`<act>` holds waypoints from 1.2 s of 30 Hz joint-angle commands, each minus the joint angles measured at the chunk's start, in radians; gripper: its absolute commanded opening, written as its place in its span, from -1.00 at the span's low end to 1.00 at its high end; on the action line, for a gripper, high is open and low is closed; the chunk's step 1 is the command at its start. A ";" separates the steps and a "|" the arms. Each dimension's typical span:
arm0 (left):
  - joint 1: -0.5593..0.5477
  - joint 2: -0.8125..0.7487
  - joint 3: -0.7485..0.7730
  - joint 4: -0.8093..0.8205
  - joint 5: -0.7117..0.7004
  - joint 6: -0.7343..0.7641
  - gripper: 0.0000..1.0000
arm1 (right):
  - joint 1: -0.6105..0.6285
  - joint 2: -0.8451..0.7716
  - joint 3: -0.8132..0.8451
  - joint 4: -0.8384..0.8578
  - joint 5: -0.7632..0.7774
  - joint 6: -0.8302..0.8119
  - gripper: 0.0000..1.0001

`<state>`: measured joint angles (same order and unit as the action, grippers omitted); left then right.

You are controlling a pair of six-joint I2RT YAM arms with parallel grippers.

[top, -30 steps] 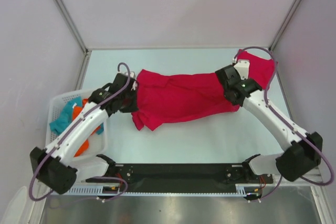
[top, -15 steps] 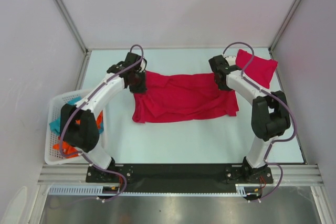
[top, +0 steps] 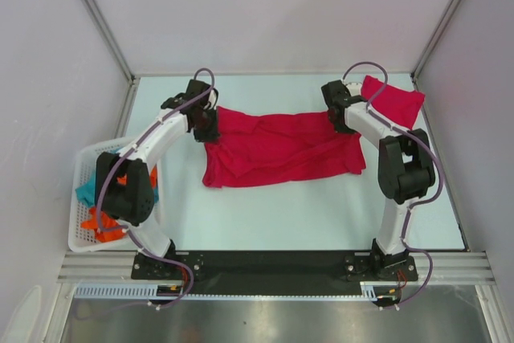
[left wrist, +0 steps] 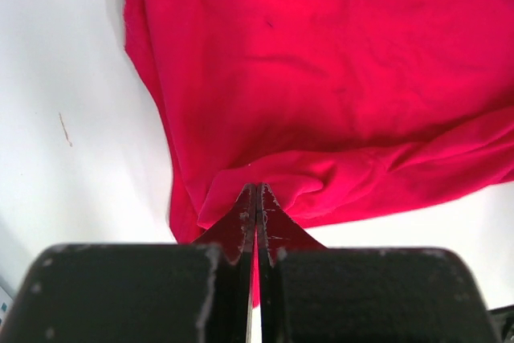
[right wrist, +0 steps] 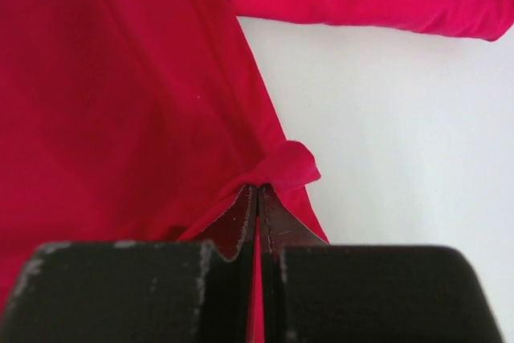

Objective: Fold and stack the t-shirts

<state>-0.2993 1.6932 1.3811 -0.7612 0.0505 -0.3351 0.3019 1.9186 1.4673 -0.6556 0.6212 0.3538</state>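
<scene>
**Both near corners pinched, shirt held wide**

The open t-shirt point(top: 281, 149) lies across the middle of the desk point(top: 305, 206), creased and bunched along its near left edge. My left end effector point(left wrist: 256, 190) is clenched on its near-left corner and my right end effector point(right wrist: 258, 190) on its near-right corner. I judge this two-point hold keeps the cloth taut for a fold. A folded t-shirt point(top: 393, 100) sits in the far right corner, just beside my right grip, so room there is tight. Open room lies toward me, and the basket point(top: 90, 150) stands at the desk's left edge, well apart.
</scene>
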 commanded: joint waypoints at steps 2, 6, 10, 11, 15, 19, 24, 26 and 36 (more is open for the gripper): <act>0.042 0.042 0.027 0.043 0.042 0.016 -1.00 | -0.020 0.051 0.054 0.022 0.020 0.007 -1.00; 0.049 0.068 0.038 0.042 0.045 0.013 -1.00 | -0.021 0.068 0.062 0.021 0.015 0.008 -0.88; 0.065 0.082 0.033 0.036 0.041 0.008 -0.85 | -0.020 0.077 0.070 0.019 0.009 0.007 -0.52; 0.066 0.083 0.033 0.033 0.034 0.005 -0.58 | -0.020 0.080 0.071 0.016 0.011 0.007 -0.44; 0.068 0.086 0.038 0.022 0.032 0.010 0.57 | -0.020 0.080 0.085 0.005 0.014 0.007 -0.32; 0.068 0.057 0.035 0.013 0.019 0.013 1.00 | -0.015 0.066 0.094 -0.006 0.011 0.008 -0.31; 0.065 -0.024 -0.023 0.002 0.017 0.015 0.99 | 0.020 0.013 0.062 -0.022 0.017 0.016 -0.30; 0.060 -0.085 -0.062 0.002 0.020 0.015 0.99 | 0.042 -0.027 0.013 -0.024 0.021 0.023 -0.29; -0.083 -0.371 -0.368 0.013 0.049 -0.060 1.00 | 0.155 -0.147 -0.172 -0.030 0.051 0.094 -0.28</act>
<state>-0.3214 1.4139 1.0882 -0.7525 0.0834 -0.3462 0.4419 1.8496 1.3457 -0.6823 0.6361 0.3962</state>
